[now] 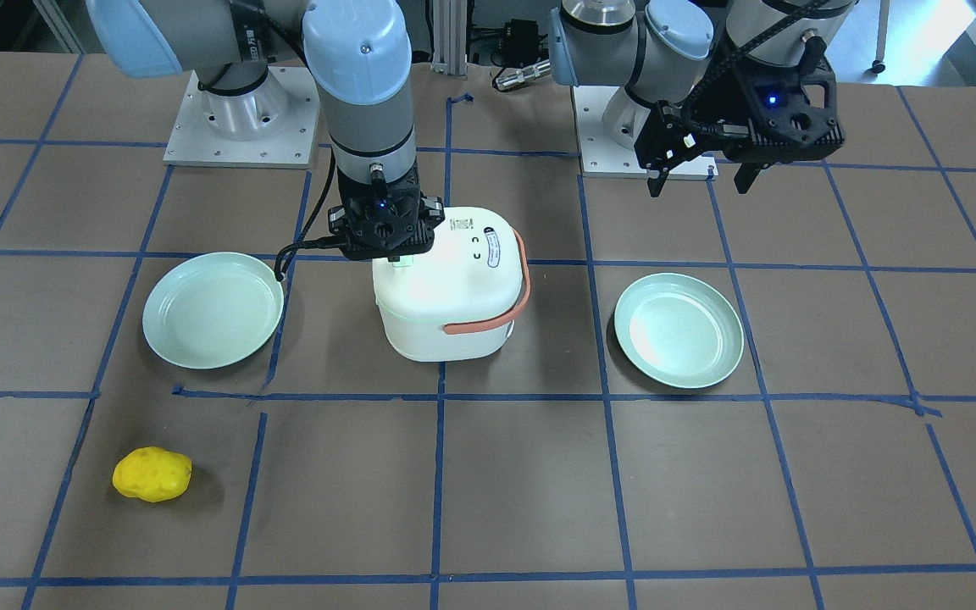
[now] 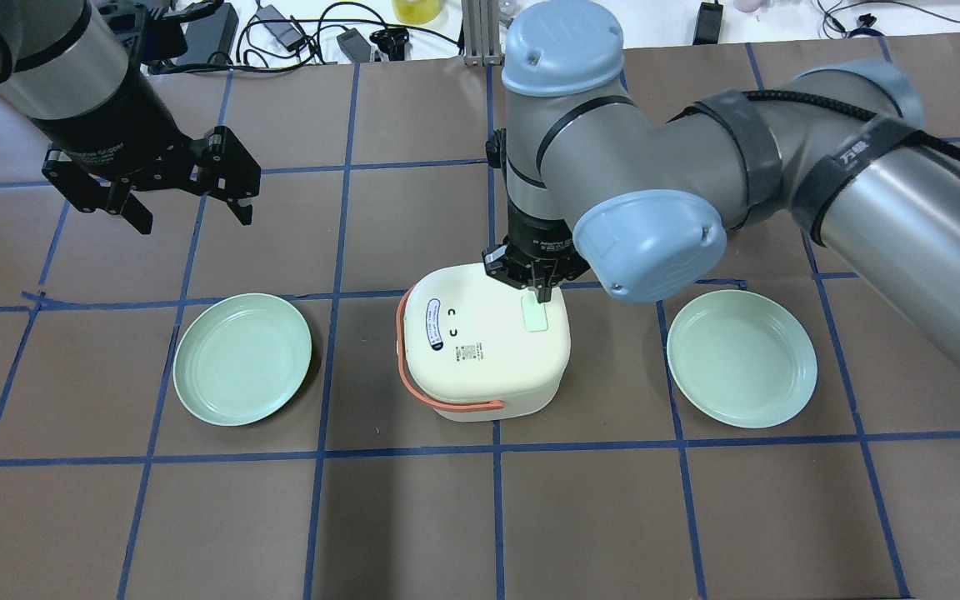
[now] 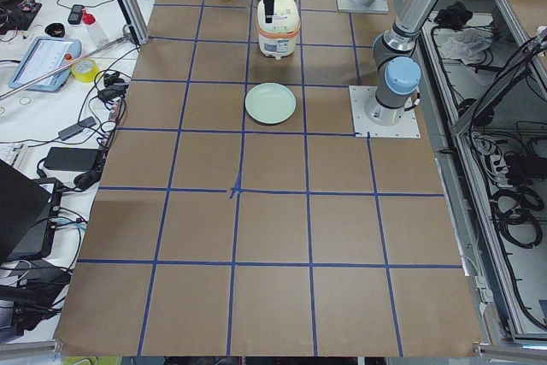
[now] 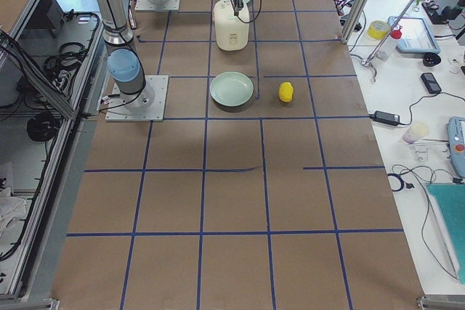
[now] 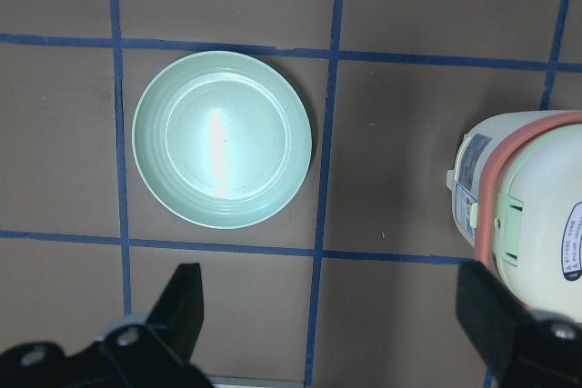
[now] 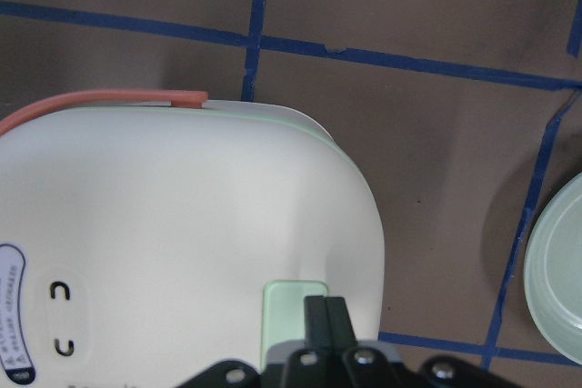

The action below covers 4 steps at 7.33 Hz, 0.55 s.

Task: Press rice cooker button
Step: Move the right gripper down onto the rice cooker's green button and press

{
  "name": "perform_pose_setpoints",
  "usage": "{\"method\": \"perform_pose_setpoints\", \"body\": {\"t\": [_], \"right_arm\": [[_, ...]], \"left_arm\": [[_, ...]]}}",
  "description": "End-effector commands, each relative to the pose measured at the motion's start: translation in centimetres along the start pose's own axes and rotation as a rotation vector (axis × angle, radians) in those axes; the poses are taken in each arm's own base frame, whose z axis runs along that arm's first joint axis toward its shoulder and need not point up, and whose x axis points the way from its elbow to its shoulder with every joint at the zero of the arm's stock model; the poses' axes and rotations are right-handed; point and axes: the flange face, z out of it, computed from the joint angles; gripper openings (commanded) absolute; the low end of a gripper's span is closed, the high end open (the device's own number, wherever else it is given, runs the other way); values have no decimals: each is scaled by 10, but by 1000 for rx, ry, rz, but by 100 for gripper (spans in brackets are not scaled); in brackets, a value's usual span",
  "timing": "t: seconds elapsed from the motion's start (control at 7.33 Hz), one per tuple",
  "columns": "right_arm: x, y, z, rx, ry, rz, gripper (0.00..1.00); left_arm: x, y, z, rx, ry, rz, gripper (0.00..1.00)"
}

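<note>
A white rice cooker (image 2: 480,350) with an orange handle stands mid-table; it also shows in the front view (image 1: 454,296). A pale green button (image 2: 535,317) sits on its lid near the edge, clearest in the right wrist view (image 6: 282,302). My right gripper (image 2: 542,293) is shut, pointing straight down, with its fingertips (image 6: 325,311) on the button's edge. My left gripper (image 2: 195,222) is open and empty, hovering above the table well to the cooker's left; its wrist view shows the cooker's side (image 5: 536,215).
One pale green plate (image 2: 242,358) lies left of the cooker and another (image 2: 742,358) right of it. A yellow lumpy object (image 1: 152,474) lies near the operators' side of the table. Blue tape lines grid the brown tabletop.
</note>
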Motion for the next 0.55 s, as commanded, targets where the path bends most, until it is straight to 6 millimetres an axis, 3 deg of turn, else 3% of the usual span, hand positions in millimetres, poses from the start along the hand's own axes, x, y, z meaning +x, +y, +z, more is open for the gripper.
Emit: {"method": "perform_pose_setpoints", "body": {"t": [0.0, 0.41], "right_arm": [[-4, 6, 9, -11, 4, -9, 0], [-6, 5, 14, -16, 2, -13, 0]], "left_arm": [[0, 0, 0, 0, 0, -2, 100], [0, 0, 0, 0, 0, -2, 100]]}}
